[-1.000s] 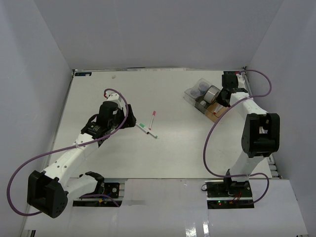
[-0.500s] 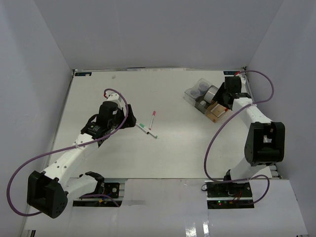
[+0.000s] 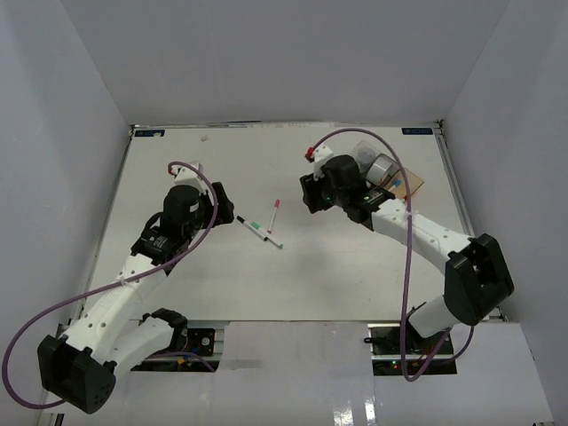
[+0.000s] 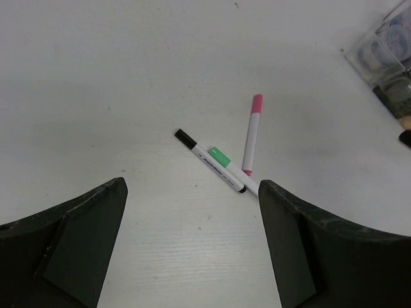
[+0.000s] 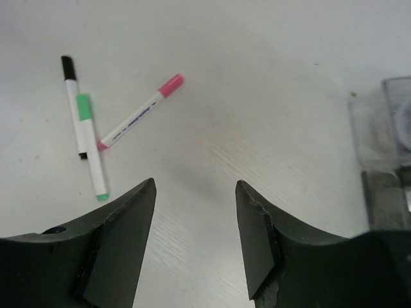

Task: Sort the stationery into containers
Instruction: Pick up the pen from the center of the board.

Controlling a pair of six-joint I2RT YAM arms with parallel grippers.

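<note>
Left gripper [image 4: 192, 189]: our jaws stand wide apart with nothing between them.
Right gripper [image 5: 196, 186]: our jaws are spread here too, and hold nothing.
Black-capped marker [image 5: 72, 90]: ahead of the right jaws and off to their left, on the table [image 5: 257, 96].
Green-capped marker [image 5: 93, 151]: side by side with the black one, just ahead of the left jaws.
Pink-capped marker [image 5: 137, 115]: angled, its tail end against the green one.
Bins [image 5: 366, 128]: beside the right jaws, on their right; far ahead-right of the left jaws.
</note>
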